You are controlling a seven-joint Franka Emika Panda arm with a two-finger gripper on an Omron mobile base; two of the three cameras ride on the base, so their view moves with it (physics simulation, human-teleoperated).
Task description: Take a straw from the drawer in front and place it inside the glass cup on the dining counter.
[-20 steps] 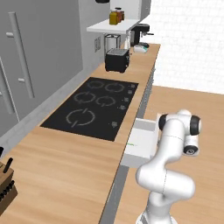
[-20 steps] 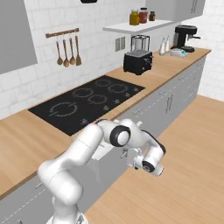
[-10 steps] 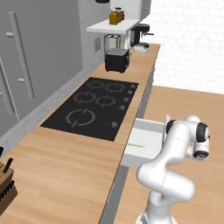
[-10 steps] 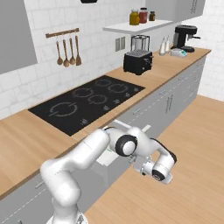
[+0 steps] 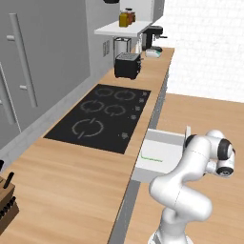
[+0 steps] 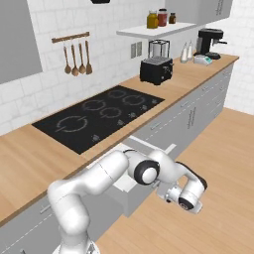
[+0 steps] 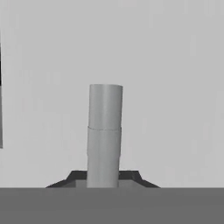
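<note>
Tool (image 7: 104, 179) is clamped shut on the drawer's bar handle (image 7: 105, 131). In the hand view the grey bar comes up right between the two dark fingertips (image 7: 77, 176), with the flat grey drawer front filling everything behind it, so the grip is pretty clear.

From the left base view the drawer (image 5: 164, 147) is pulled well out of the cabinet run, just off the front edge of the black cooktop (image 5: 102, 116), near the cooktop's corner closest to the robot. Its pale inside is showing, and its front panel stands up as a thin light sliver on the side away from the cooktop. The arm's hand sits just past that front panel, out over the wood floor.

The straw (image 5: 152, 160) is lying flat on the drawer bottom, a thin bright green line with a bend. It's clear of the drawer edge nearest the robot and tucked toward the cooktop side, and nothing is touching it.

The wooden surface (image 5: 81, 186) runs on both sides of the cooktop. Beyond the cooktop's far end there's a black toaster (image 5: 127, 65), and further along that same surface a coffee machine (image 5: 153, 36).
</note>
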